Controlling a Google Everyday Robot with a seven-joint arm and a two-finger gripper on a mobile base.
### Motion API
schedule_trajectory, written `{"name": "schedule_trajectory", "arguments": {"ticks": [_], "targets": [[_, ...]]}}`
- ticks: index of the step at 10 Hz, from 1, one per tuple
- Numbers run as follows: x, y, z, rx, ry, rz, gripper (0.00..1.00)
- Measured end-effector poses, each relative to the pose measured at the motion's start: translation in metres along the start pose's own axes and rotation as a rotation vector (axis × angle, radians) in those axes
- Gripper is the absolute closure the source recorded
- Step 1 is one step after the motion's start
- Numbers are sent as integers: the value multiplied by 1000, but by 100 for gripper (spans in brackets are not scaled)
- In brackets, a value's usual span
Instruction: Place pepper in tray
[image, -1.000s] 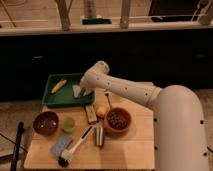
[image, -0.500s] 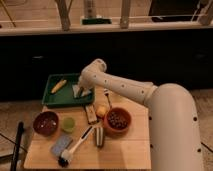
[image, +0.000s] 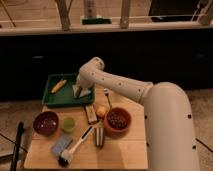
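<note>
Wooden table (image: 125, 150): claw (image: 82, 91) low over tray (image: 55, 97).

The white gripper (image: 81, 90) hangs over the dark-green tray (image: 52, 98), beside a yellow corn-like piece (image: 58, 86).

Mock kitchen test area: small wooden table (image: 125, 150) with bowls, toy food, dark-green tray (image: 52, 97); gripper (image: 81, 90) over tray; dark cabinet fronts under railing behind.
</note>
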Motion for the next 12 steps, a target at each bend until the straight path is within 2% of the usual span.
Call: {"name": "schedule_trajectory", "arguments": {"ticks": [1,8,9,12], "targets": [[1,-1,0,-5,-3,1,95],[1,-6,2,-29,-24,-4,25],[1,-5,3,-30,-25,-2,21],[2,-6,3,-36,-28,-3,20]]}}
